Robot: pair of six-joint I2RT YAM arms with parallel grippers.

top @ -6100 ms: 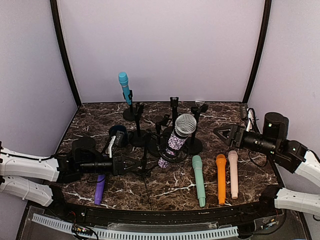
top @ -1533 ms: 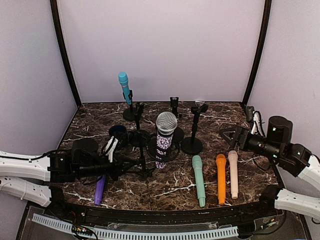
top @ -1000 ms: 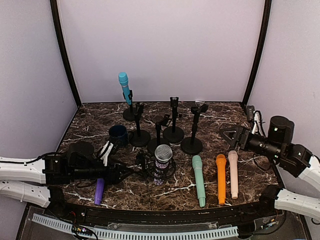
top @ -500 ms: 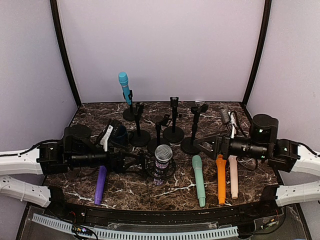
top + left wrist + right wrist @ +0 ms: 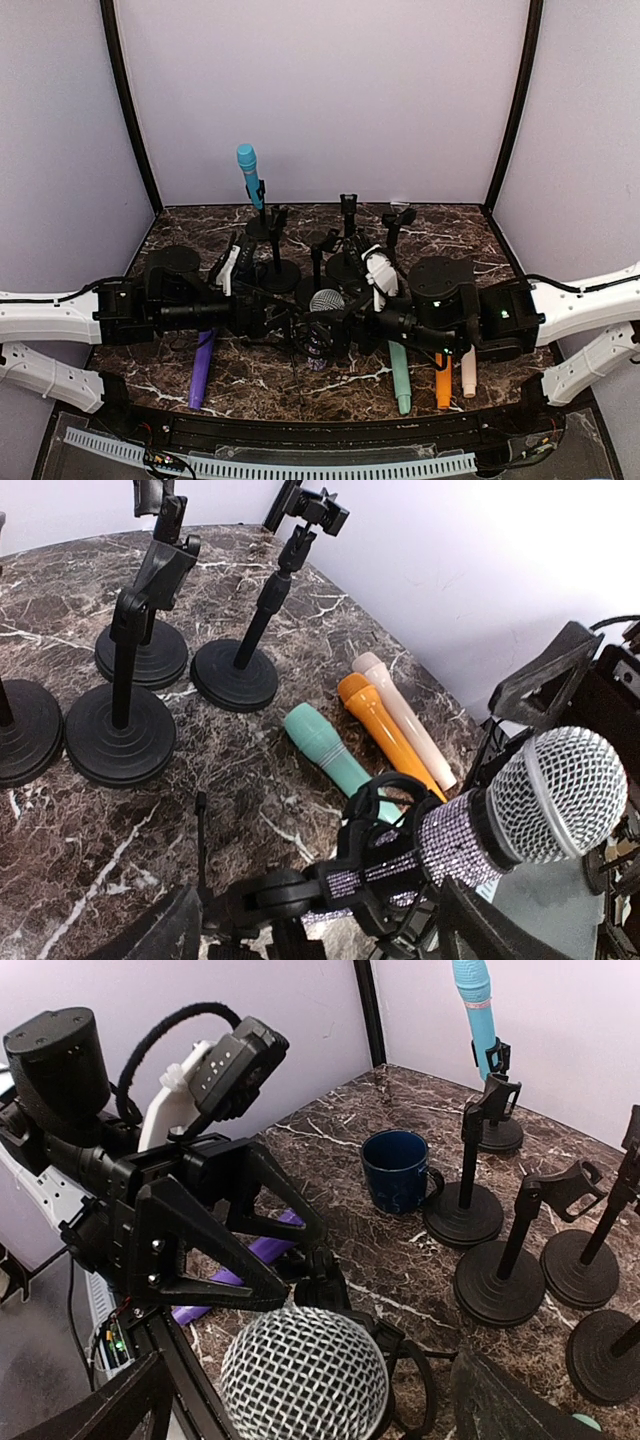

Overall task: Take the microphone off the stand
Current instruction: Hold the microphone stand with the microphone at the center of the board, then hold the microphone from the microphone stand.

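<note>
I should close the right gripper [image 5: 348, 322] on the microphone [image 5: 325, 300] just below its mesh head, clamp the left gripper [image 5: 272, 318] on the stand [image 5: 268, 895], then pull along the microphone's length. Both arms reach in low, facing each other, jaws wide open and holding nothing. The microphone sits clipped in the stand between them.

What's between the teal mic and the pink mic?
The orange mic, lying right beside the pink mic; the left wrist view shows it.
</note>
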